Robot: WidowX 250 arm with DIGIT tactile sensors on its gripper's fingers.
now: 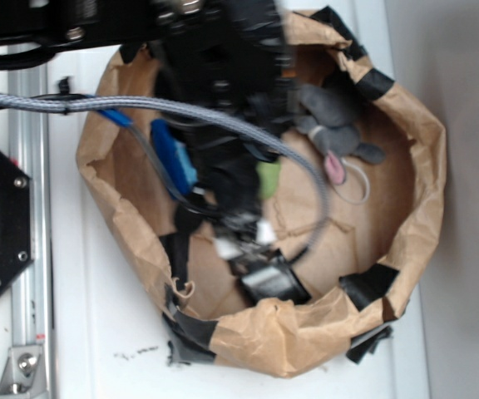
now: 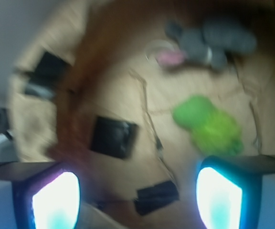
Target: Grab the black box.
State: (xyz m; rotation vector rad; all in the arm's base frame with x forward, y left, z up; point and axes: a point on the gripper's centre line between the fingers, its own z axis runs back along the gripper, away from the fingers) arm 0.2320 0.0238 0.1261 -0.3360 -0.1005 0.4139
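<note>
The tool (image 2: 137,195) is nearest, fingers spread wide and empty, above the paper bag (image 1: 406,125); the black box (image 2: 112,137) lies on the bag's floor, left of the green plush toy (image 2: 209,125)

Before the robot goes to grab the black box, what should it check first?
1. Black box in view, lying flat on the paper floor: ok.
2. Tool open, pads wide apart: ok.
3. Tool empty: ok.
4. Box between the pads: not ok; it sits above them in the wrist view, toward the left pad.
5. Green plush toy apart from the box: ok.
6. Height above the box: cannot tell; both views are blurred.
</note>
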